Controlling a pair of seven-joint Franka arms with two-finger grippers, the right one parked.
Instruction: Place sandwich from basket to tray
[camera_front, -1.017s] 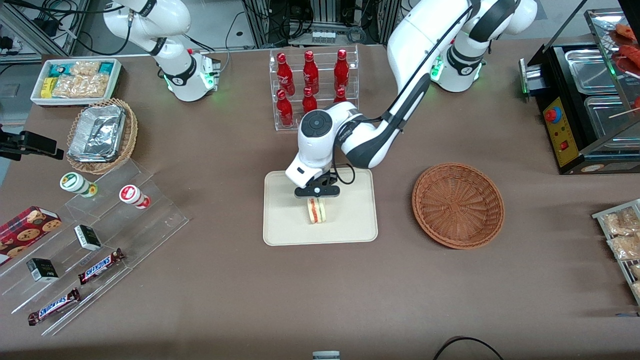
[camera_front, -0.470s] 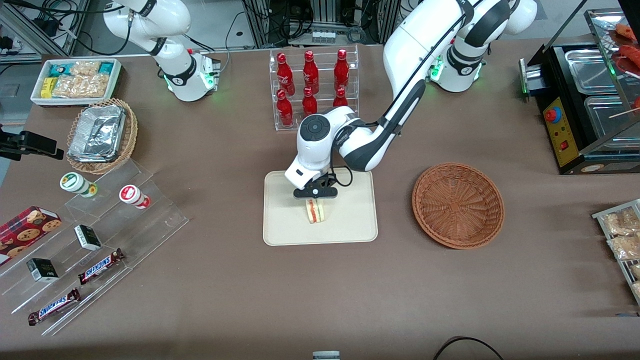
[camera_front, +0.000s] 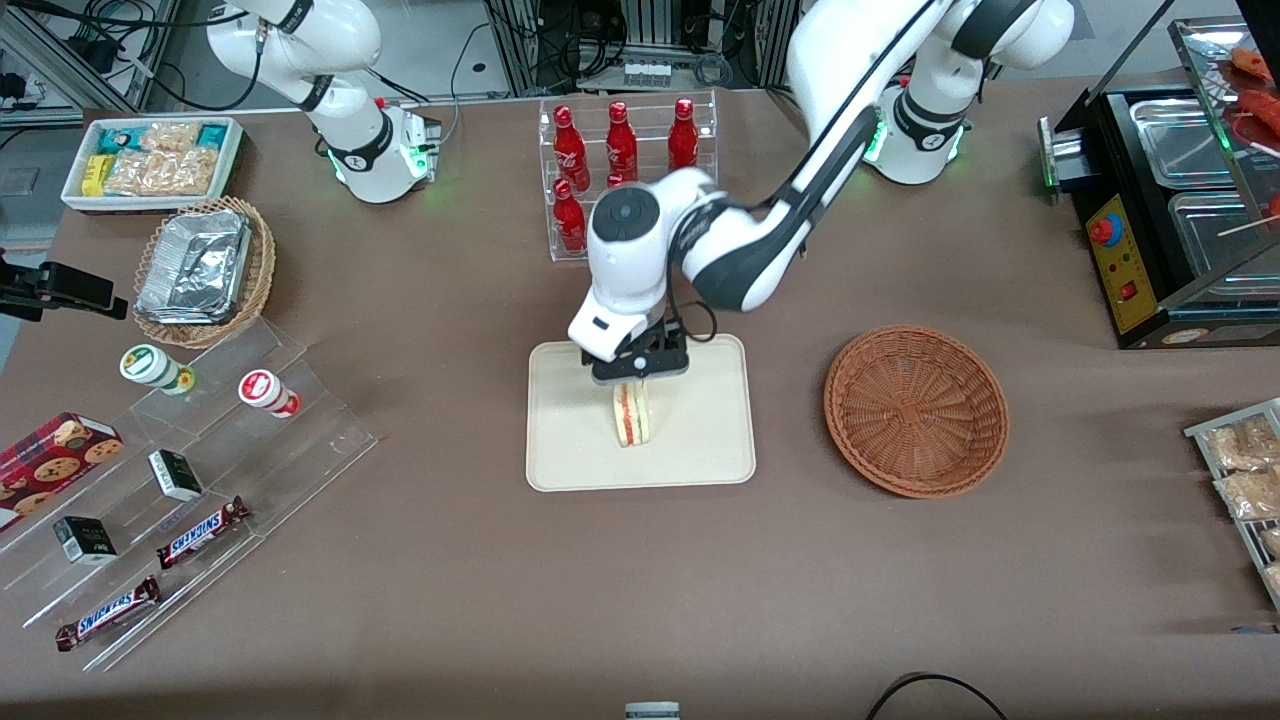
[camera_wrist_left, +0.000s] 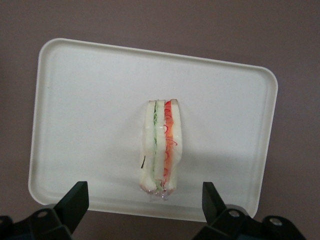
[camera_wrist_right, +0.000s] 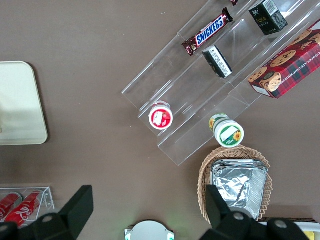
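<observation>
Front view shows the sandwich (camera_front: 632, 417), a wrapped wedge of white bread with red and green filling, standing on its edge near the middle of the cream tray (camera_front: 700, 440). Nothing props it up. Just above it, at the end nearer the bottle rack, hangs the left arm's gripper (camera_front: 638, 366). From the wrist camera, its two dark fingers (camera_wrist_left: 75, 202) are spread wide with the sandwich (camera_wrist_left: 161, 147) lying free between them, touching neither, and pale tray (camera_wrist_left: 90, 100) all around it. The tray sits on the brown tablecloth (camera_front: 450, 560). The round reddish-brown wicker basket (camera_front: 916, 410) lies well apart, toward the working arm's end of the table, with nothing in it. A clear rack of red bottles (camera_front: 622, 160) stands farther from the front camera than the tray, close to the arm's elbow.

The placing looks done, so the main risk is disturbing it. The wedge is tall and narrow on its edge; a finger brushing it as the arm leaves could tip it flat or nudge it toward the low rim. A straight lift looks safest. Swinging sideways too soon could also bring the arm against the bottle rack.
</observation>
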